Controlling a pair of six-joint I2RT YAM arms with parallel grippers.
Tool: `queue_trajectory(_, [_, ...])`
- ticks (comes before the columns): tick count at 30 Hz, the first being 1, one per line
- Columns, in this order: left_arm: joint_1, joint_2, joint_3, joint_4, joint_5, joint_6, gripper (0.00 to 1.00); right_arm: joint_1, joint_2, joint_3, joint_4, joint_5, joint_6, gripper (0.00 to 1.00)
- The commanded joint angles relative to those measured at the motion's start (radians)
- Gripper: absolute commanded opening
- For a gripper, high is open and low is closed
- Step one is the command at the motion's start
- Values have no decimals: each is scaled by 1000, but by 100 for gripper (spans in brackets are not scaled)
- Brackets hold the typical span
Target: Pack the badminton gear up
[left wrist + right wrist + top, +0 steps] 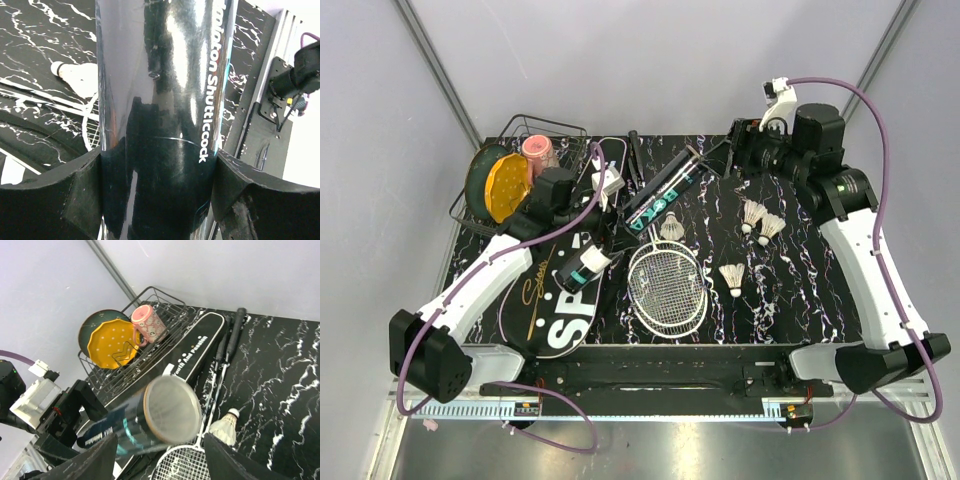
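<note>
Uncapping step, I judge: your left gripper [157,162] clamps the long black tube [160,75]; your open-jawed right gripper [157,440] must seize its 2 o'clock cap [172,409].

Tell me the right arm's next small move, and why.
Probably ease the right gripper forward and close on the lidded end of the tube: the left gripper clamps it, that end sits between the right's open jaws, and shuttlecocks lie loose on the table.

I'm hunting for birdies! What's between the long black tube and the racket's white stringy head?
One small white feather shuttlecock lies there, between the long black tube and the black racket's white-strung oval head. The top view shows it.
</note>
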Motion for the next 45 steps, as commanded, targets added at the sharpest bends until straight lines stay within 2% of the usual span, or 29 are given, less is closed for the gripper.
queue_trajectory(1, [-14, -24, 45, 45, 97, 55, 24, -38, 41, 45, 47, -244, -34, 74])
queue_trajectory(6, [-16, -16, 54, 28, 128, 66, 22, -54, 52, 45, 48, -361, -43, 65])
queue_trajectory(9, [-23, -27, 40, 45, 116, 69, 21, -57, 52, 25, 54, -385, -31, 55])
queue_trajectory(10, [-23, -22, 40, 45, 117, 69, 21, -57, 49, 19, 59, -385, -20, 46])
queue_trajectory(12, [-25, -18, 42, 40, 116, 69, 20, -58, 37, -6, 80, -401, 7, 35])
queue_trajectory(17, [-25, -5, 47, 42, 116, 66, 18, -69, 9, -47, 123, -473, 62, 36])
queue_trajectory(19, [-25, -10, 45, 40, 111, 67, 16, -78, 4, -56, 151, -499, 87, 31])
queue_trajectory(20, [-25, -12, 42, 43, 99, 69, 15, -86, -2, -68, 165, -526, 122, 23])
queue_trajectory(23, [-25, -18, 34, 48, 70, 73, 10, -115, -29, -125, 264, -568, 231, 11])
queue_trajectory(24, [-25, -19, 30, 54, 63, 75, 7, -123, -34, -145, 347, -582, 269, 5])
queue_trajectory(26, [-23, -31, 4, 89, 50, 75, 6, -152, -35, -189, 424, -633, 382, 0])
queue_trajectory(28, [-25, -41, -15, 120, 42, 60, 0, -172, -29, -207, 513, -658, 446, 0])
queue_trajectory(34, [-25, -60, -27, 148, 2, 47, 0, -294, -77, -251, 567, -574, 559, 0])
queue_trajectory(38, [-26, -84, -53, 177, -6, 53, 0, -411, -80, -250, 588, -576, 625, 0])
queue_trajectory(45, [-26, -104, -59, 184, -30, 50, 0, -445, -89, -300, 599, -542, 626, 0])
